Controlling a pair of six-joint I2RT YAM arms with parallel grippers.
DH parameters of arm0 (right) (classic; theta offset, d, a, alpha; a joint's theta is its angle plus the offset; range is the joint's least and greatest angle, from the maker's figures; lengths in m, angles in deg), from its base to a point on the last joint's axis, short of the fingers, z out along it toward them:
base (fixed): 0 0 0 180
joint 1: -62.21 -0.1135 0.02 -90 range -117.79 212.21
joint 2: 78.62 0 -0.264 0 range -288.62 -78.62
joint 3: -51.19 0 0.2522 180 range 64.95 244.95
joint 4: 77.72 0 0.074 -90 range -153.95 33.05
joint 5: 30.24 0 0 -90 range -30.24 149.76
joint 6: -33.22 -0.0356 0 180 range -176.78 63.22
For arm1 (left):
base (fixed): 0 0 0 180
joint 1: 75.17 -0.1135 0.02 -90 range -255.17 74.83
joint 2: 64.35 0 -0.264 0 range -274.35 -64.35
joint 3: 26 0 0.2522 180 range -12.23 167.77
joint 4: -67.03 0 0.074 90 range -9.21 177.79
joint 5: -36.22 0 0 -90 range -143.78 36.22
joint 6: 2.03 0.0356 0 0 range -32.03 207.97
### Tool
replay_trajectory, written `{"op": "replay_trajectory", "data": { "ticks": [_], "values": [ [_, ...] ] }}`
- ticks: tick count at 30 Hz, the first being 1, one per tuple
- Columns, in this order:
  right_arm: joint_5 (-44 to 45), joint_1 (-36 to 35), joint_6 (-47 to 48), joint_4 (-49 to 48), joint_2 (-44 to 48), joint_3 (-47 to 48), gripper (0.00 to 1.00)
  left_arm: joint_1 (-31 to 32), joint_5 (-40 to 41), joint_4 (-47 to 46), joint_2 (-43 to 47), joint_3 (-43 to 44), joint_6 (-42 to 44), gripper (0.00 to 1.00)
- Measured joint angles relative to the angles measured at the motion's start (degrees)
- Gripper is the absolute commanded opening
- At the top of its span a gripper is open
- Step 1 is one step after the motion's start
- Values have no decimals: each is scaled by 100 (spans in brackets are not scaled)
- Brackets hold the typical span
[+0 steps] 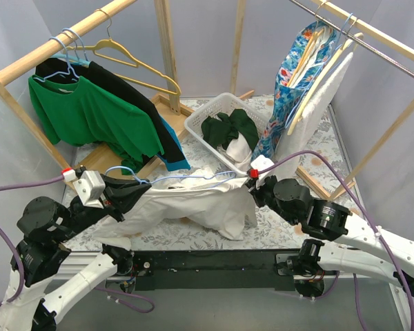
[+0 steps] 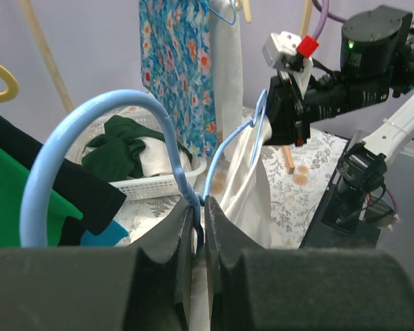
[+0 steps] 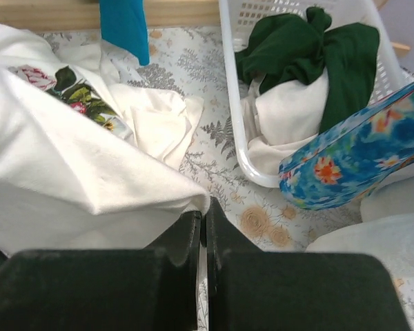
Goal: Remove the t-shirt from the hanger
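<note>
So, the left gripper (image 2: 200, 215) is pinching the light blue hanger (image 2: 90, 121) right below its hook, jaws clamped tight on the wire. The right gripper (image 3: 202, 210) is squeezing shut on a fold of the white t-shirt (image 1: 200, 203). The shirt is hanging draped over the hanger between the two arms, sagging down onto the floral table (image 1: 276, 234). A white basket (image 1: 195, 123) is sitting just behind it.

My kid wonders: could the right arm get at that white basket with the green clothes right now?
Probably, but not freely. The basket sits just beyond the right tool with little between, yet that tool is shut on the white t-shirt, which it would drag along.
</note>
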Motion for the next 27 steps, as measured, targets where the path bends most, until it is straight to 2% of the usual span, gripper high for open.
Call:
{"op": "replay_trajectory", "data": {
  "ticks": [6, 7, 9, 10, 13, 17, 22, 27],
  "values": [
    [-214, -2, -212, 72, 138, -240, 2, 0, 289, -146, 162, 0, -2, 0],
    [-262, -2, -240, 72, 184, -258, 21, 0, 293, -166, 166, -2, -4, 0],
    [-319, -2, -280, 70, 249, -262, 40, 0, 286, -210, 146, -28, -15, 0],
    [-328, 0, -271, 74, 278, -258, 54, 0, 275, -254, 127, -59, -22, 0],
    [-337, 4, -238, 243, 291, -125, 64, 0, 170, -474, 2, -214, -55, 0],
    [-529, 28, -11, 686, 273, 503, 70, 0, 11, -656, -317, -455, -74, 0],
    [-1561, 37, 396, 1182, 212, 1794, 71, 0, -275, -717, -721, -664, -61, 0],
    [-2243, 37, 710, 1303, -166, 2227, 70, 0, -625, -717, -863, -675, -22, 0]
  ]
}}
